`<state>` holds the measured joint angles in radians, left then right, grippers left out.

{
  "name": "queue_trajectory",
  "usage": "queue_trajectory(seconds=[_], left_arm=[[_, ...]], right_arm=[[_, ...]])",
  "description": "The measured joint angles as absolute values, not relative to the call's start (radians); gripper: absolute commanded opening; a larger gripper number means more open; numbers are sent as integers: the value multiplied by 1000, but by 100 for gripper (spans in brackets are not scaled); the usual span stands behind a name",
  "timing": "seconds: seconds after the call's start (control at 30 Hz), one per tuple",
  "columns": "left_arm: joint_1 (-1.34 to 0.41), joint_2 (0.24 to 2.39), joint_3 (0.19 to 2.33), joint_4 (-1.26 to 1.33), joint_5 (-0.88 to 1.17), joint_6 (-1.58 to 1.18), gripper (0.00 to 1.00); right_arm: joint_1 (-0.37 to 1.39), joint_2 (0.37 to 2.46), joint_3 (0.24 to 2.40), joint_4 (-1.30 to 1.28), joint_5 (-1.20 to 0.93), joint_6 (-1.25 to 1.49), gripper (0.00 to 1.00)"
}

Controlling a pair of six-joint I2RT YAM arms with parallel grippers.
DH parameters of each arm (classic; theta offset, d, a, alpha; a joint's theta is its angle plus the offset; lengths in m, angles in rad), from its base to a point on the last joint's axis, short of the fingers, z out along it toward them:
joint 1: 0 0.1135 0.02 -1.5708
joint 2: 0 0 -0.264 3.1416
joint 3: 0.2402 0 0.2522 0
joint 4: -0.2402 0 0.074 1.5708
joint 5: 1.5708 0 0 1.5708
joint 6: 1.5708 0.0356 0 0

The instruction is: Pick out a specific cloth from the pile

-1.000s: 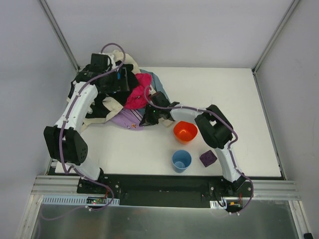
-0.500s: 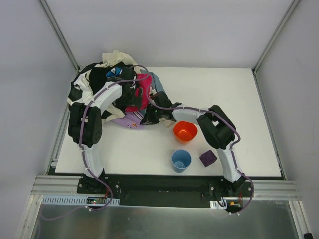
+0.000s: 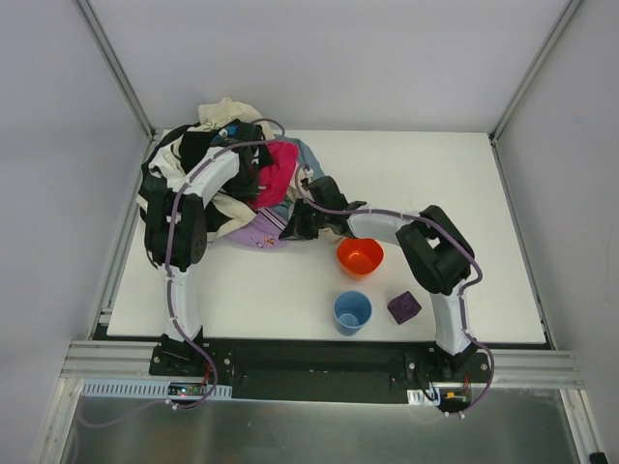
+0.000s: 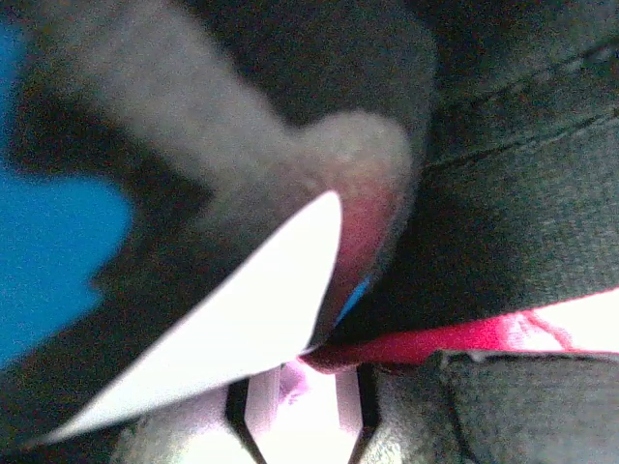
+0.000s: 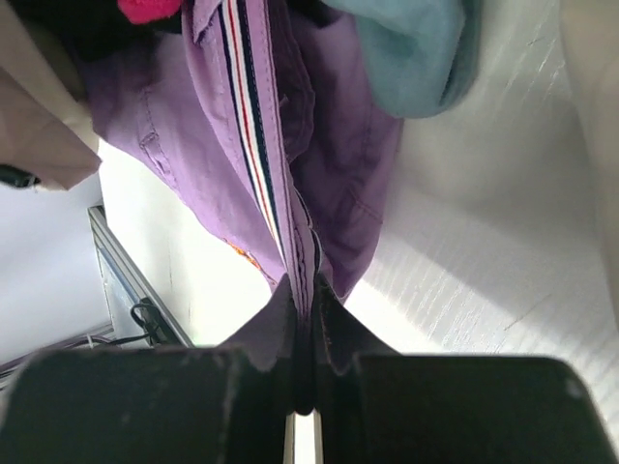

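Note:
The pile (image 3: 218,155) of black, cream, magenta and blue garments heaps at the table's back left. The lavender cloth (image 3: 247,232) sticks out from under the pile's front edge. My right gripper (image 3: 290,227) is shut on it. In the right wrist view the cloth (image 5: 338,145) and its striped placket run straight down into the closed right gripper (image 5: 308,290). My left gripper (image 3: 253,166) is buried in the top of the pile. In its wrist view the left gripper (image 4: 302,387) has its jaws drawn close on a fold of magenta cloth (image 4: 464,338), with black fabric all around.
An orange bowl (image 3: 360,256) stands just right of my right gripper. A blue cup (image 3: 352,312) and a purple block (image 3: 403,307) sit nearer the front. A grey-blue cloth (image 5: 426,48) lies beside the lavender one. Bare white table (image 3: 455,193) spreads to the right.
My left arm came down from above the pile into its top, and its jaws went from wide open to nearly together. The right gripper kept its hold and shifted slightly right.

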<state>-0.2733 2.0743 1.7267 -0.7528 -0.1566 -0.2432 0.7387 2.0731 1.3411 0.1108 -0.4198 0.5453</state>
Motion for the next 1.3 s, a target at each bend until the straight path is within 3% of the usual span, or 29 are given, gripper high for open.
queue_trajectory(seconds=[0.4,0.63,0.8,0.93,1.3], left_arm=[[22,2072,1877,-802,-51,-223,15],[215,2072,1874,-799,1,-224,17],[221,2074,1864,-799,52,-223,22],[190,2074,1858,-798,68,-219,29],[162,2074,1851,-797,139,-213,65]], right_arm=[[725,1937,1320,56,-440,500,1],[714,1922,1338,-36,-454,458,1],[711,1919,1375,-96,-462,435,1],[710,1919,1441,-165,-471,418,1],[710,1921,1771,-310,-538,406,1]])
